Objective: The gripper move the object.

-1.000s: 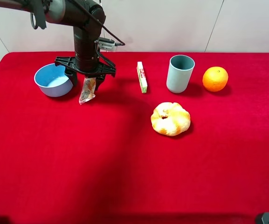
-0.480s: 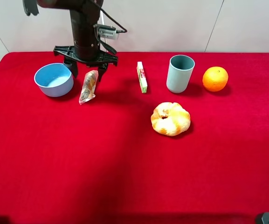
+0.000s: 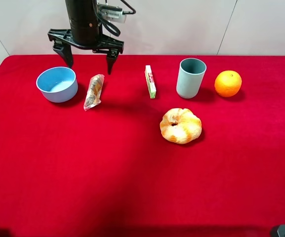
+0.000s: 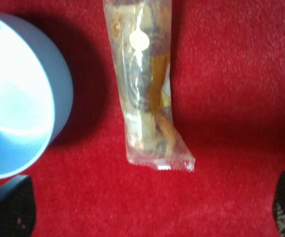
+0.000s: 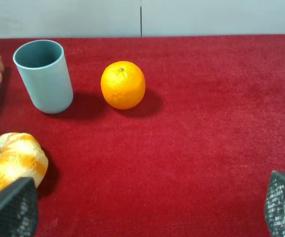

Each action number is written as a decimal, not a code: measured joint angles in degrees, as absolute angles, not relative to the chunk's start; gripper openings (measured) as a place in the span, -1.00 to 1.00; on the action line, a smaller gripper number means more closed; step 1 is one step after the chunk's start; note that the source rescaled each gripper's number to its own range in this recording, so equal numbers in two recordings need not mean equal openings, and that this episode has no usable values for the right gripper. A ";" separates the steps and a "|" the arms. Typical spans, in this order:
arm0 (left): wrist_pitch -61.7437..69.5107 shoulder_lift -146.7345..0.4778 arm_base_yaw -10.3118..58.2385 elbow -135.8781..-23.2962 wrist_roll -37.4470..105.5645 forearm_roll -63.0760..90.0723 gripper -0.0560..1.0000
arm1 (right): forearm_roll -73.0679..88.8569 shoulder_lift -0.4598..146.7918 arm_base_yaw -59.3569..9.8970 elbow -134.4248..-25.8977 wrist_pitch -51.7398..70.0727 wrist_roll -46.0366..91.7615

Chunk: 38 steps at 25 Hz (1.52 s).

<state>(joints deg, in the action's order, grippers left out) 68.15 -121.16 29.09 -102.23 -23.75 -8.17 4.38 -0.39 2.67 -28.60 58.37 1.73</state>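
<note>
A: Object [image 3: 93,92], the clear snack packet, lies flat on the red cloth [image 3: 132,168], straight below the left gripper [image 3: 86,52], not touching it. Claw prongs spread wide, nothing held.

B: Right gripper?

A: Only its two tips show at the edge of its wrist view, set far apart, so apart too and empty. Nothing near them.

B: Risks?

A: Blue bowl [image 3: 57,84] sits just beside the packet, under the claw's outer prong. If the claw comes down again off-centre, a prong could likely hit the bowl rim and shove it. Packet is slick and crinkly, crimped ends thin; a pinch on an end would probably slip.

B: Other side of the claw?

A: Stick bar [image 3: 150,81] lies well apart from the packet, low risk. Bread roll [image 3: 181,125] and orange [image 3: 228,83] farther still.

B: Containers?

A: Blue bowl looks empty in the left wrist view, just a pale glare inside. Grey-blue cup [image 3: 190,78] stands upright beyond the bar; what shows of its inside is bare, bottom hidden.
</note>
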 joint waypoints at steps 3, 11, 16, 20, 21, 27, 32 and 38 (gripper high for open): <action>68.26 -120.06 29.09 -102.35 -22.12 -7.66 0.98 | 4.38 -0.39 2.67 -28.60 58.37 1.73; 68.32 -113.72 29.09 -102.35 -17.64 -5.88 1.00 | 4.38 -0.39 2.67 -28.60 58.37 1.73; 68.37 -107.69 29.09 -101.89 -16.54 -5.61 1.00 | 4.38 -0.39 2.67 -28.60 58.37 1.73; 68.37 -101.80 29.09 -98.48 -15.44 -4.67 1.00 | 4.38 -0.39 2.67 -28.60 58.37 1.73; 68.37 -100.26 29.09 -97.25 -15.12 -4.40 1.00 | 4.38 -0.39 2.67 -28.60 58.37 1.73; 68.37 -90.86 29.09 -88.71 -13.93 -3.01 1.00 | 4.38 -0.39 2.67 -28.60 58.37 1.73; 68.37 -81.91 29.09 -80.34 -13.85 -0.66 1.00 | 4.38 -0.39 2.67 -28.60 58.37 1.73; 68.37 -70.96 29.09 -71.81 -9.47 2.28 1.00 | 4.38 -0.39 2.67 -28.60 58.37 1.73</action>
